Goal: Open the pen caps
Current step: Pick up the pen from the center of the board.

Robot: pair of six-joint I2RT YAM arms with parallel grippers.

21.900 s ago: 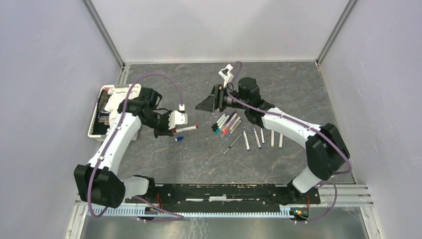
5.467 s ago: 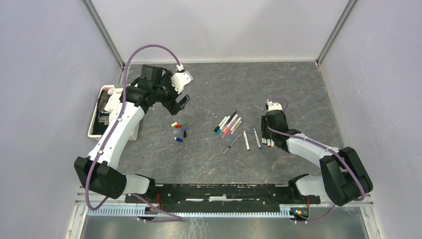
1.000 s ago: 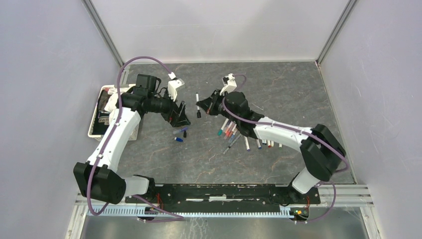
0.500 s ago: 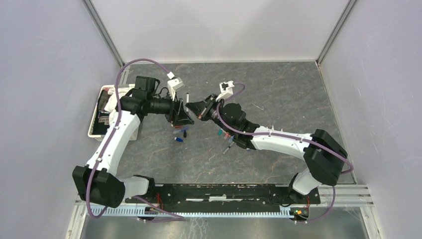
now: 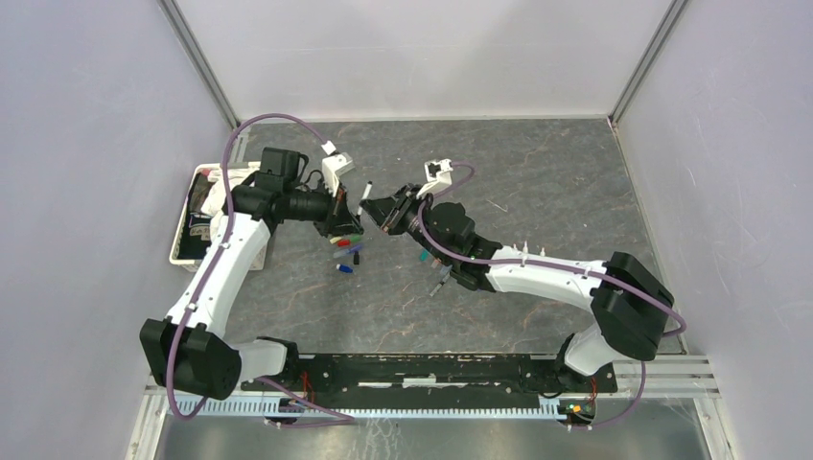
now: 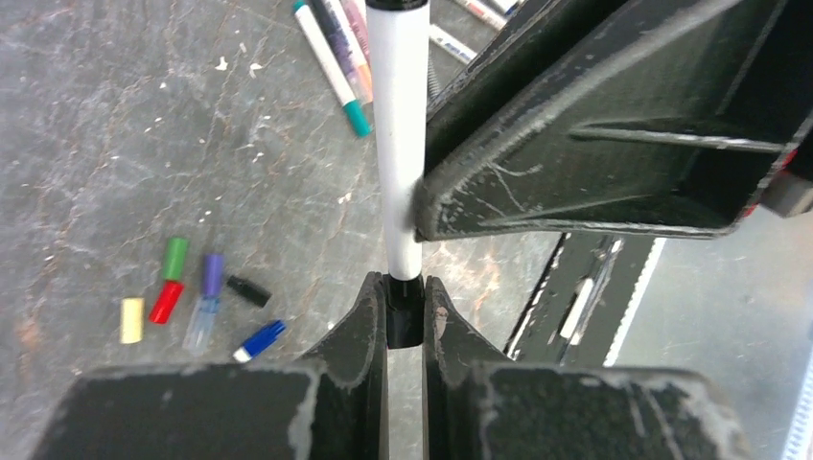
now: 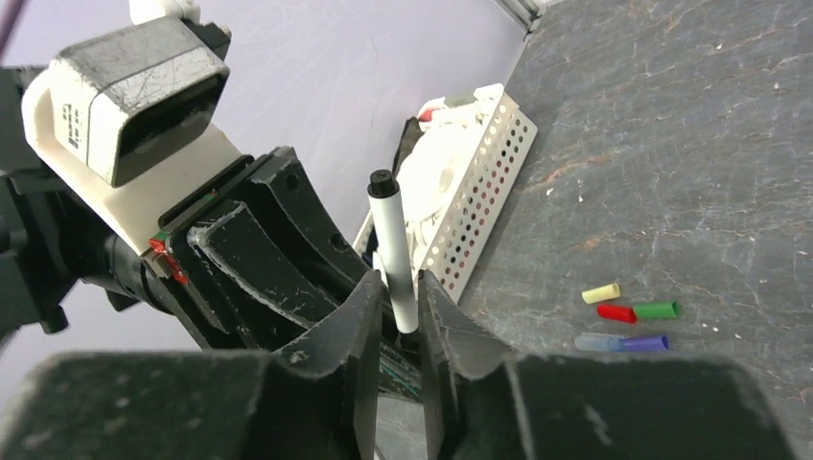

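A white-barrelled pen [image 5: 364, 198] hangs between my two grippers above the table. My left gripper [image 5: 351, 215] is shut on its black cap [image 6: 405, 314]. My right gripper [image 5: 379, 212] is opening around the white barrel [image 7: 389, 251], whose other black end [image 7: 383, 179] points up. In the left wrist view the barrel [image 6: 395, 144] runs up past a right finger [image 6: 614, 125]. Loose caps lie below: yellow [image 6: 131, 320], red [image 6: 165, 301], green [image 6: 174, 259], purple [image 6: 207, 287], black [image 6: 248, 290], blue [image 6: 259, 339]. More pens [image 5: 437, 259] lie under the right arm.
A white perforated basket [image 5: 184, 230] stands at the table's left edge, also in the right wrist view [image 7: 479, 182]. Several pens [image 6: 336, 48] lie on the dark table beyond the held pen. The arms' base rail [image 5: 422, 369] runs along the near edge.
The right gripper brought the pen leftwards to the left gripper. The left gripper has closed on the pen's black cap, and only it now holds the pen.
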